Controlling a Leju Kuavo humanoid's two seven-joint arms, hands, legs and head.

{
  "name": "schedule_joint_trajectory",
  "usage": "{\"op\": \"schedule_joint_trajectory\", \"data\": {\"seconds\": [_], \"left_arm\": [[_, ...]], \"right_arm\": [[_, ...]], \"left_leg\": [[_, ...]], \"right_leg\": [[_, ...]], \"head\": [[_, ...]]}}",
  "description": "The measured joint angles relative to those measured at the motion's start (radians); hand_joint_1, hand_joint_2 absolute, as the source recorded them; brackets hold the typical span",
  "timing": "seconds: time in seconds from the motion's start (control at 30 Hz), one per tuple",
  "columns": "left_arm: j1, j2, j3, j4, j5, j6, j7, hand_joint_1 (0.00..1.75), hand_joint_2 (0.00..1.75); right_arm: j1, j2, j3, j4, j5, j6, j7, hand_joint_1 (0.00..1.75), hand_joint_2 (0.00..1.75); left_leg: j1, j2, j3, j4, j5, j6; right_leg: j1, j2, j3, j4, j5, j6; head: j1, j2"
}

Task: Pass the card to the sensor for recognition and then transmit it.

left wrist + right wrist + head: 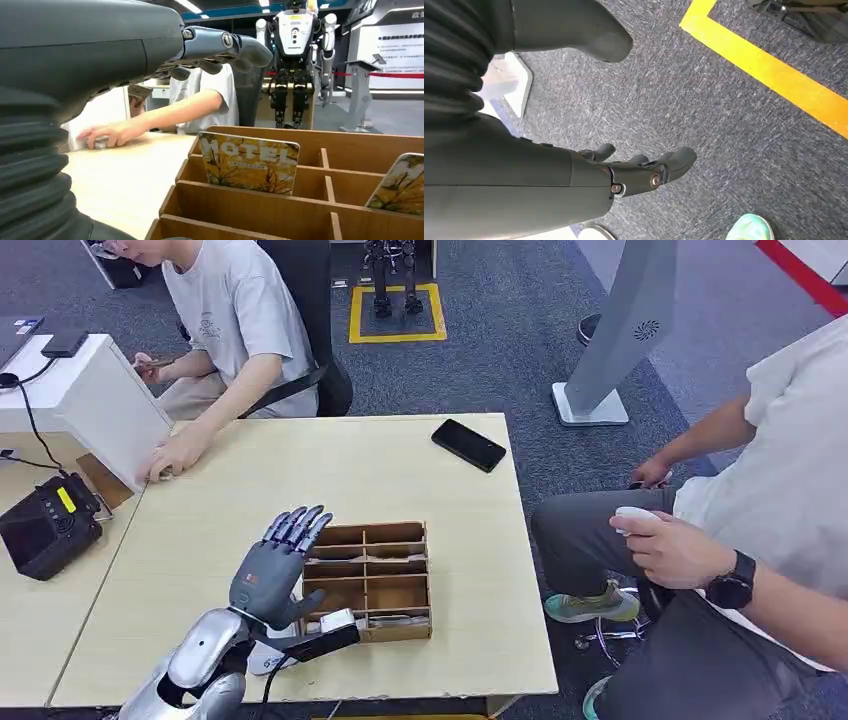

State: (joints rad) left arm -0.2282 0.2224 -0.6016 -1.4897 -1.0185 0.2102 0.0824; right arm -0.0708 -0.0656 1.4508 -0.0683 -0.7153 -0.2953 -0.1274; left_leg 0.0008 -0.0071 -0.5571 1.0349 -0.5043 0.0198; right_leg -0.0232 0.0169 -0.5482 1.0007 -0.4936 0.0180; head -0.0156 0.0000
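Our grey left hand [272, 570] hovers spread and empty beside the divided wooden box [412, 618], where the yellow hotel card [248, 162] stands upright. Next we must pinch it; our right hand [644, 172] hangs open, holding nothing.

Tabletop: the pale, light-wood rectangular tabletop [420, 480] is seen in a plain cream-beige tone.
Box: the brown wooden compartmented box [380, 580] is shown in mid-brown with darker brown cells.
Card: the rounded hotel card [248, 162] is printed with yellow-orange autumn foliage, dark branches and pale lettering.
Second card: a rounded card with the same yellow leaf pattern [400, 186] is seen beside it.
Left hand: the left hand [275, 575] is coloured dark grey, its fingers [298, 526] tinted blue-grey.
Right hand: the right hand [634, 172] is seen in dark grey.
Phone: the flat slab phone [468, 445] is black.
Floor: the carpet floor [520, 330] is speckled blue-grey, marked with a yellow line [769, 70].
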Motion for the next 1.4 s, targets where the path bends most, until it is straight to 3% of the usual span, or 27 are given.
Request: {"op": "schedule_joint_trajectory", "data": {"seconds": [1.4], "left_arm": [[0.007, -0.033, 0.003, 0.014, 0.077, -0.002, -0.030, 0.00, 1.75]], "right_arm": [[-0.009, 0.000, 0.021, -0.001, -0.007, -0.007, 0.014, 0.00, 1.75]], "left_leg": [[0.000, 0.000, 0.000, 0.000, 0.000, 0.000]], "right_leg": [[0.000, 0.000, 0.000, 0.000, 0.000, 0.000]], "head": [[0.000, 0.000]]}}
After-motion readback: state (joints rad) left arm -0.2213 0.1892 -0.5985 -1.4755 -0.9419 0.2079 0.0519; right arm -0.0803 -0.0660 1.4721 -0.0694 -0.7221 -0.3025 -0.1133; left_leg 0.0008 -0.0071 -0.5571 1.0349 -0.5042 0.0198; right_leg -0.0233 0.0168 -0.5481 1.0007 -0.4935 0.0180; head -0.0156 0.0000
